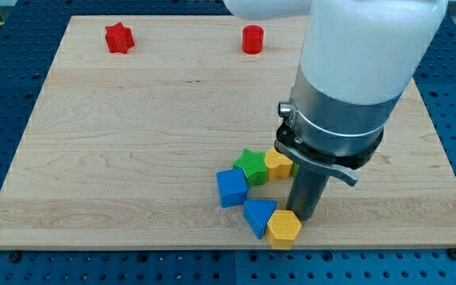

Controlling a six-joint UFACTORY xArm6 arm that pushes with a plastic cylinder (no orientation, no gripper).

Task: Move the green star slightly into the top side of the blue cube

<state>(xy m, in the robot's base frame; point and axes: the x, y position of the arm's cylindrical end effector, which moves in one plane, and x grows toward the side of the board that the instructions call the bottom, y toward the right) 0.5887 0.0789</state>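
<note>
Although nothing here serves as a container, the wooden tabletop [133,142] carries every block loose on its surface, most of them bunched near its near edge, right of centre. The green star [252,165] lies just beyond and to the right of the blue cube [231,188], their edges touching or very nearly so; I cannot tell which. A yellow block [278,163] sits against the star's right side, its shape hard to read because the arm covers part of it. Nearer, a blue triangular block [258,215] touches a yellow hexagonal block [283,228]. Far off, close to the far edge, a red star [119,37] sits to the left and a red cylinder [252,39] near the centre, well apart from the cluster. The arm has a gripper, seen only as a dark rod under a wide white and grey housing that blocks the tabletop's right part. My tip [303,215] seems to meet the tabletop just behind the yellow hexagonal block, right of the blue triangular block, though its very end is hidden behind that yellow block.
</note>
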